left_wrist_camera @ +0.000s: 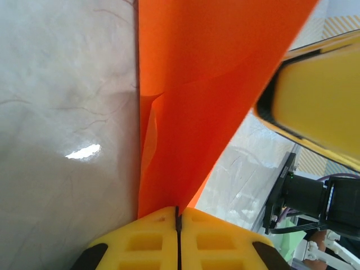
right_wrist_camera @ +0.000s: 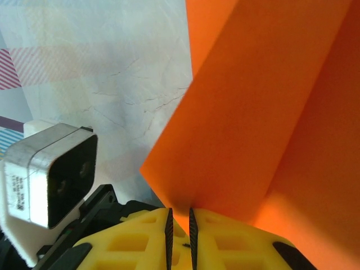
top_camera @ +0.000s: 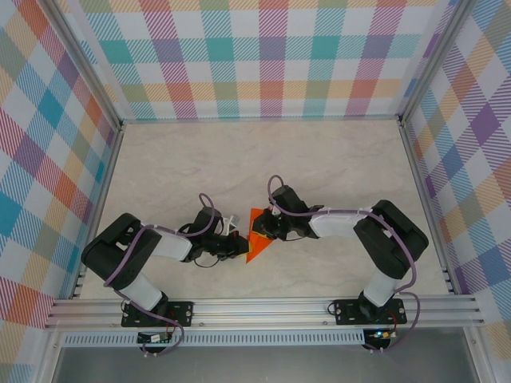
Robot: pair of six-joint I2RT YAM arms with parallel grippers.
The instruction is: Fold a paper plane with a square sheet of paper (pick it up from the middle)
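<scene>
Bright, even overhead light, and all three views are well exposed. Top view is sharp, with short soft shadows under my arms on the table (top_camera: 319, 159). Left wrist view has a white glare patch on the tabletop, and my left pincer (left_wrist_camera: 179, 216) is soft at the bottom edge. The square sheet of paper (left_wrist_camera: 214, 84) sits too close to both wrist lenses, so it's blurry, saturated orange. In the right wrist view the background is washed pale and the camera housing (right_wrist_camera: 50, 174) is slightly soft.

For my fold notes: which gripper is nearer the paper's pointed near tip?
Left. The left gripper pinches the paper just beside that tip; the right gripper is part open over its farther right side.
</scene>
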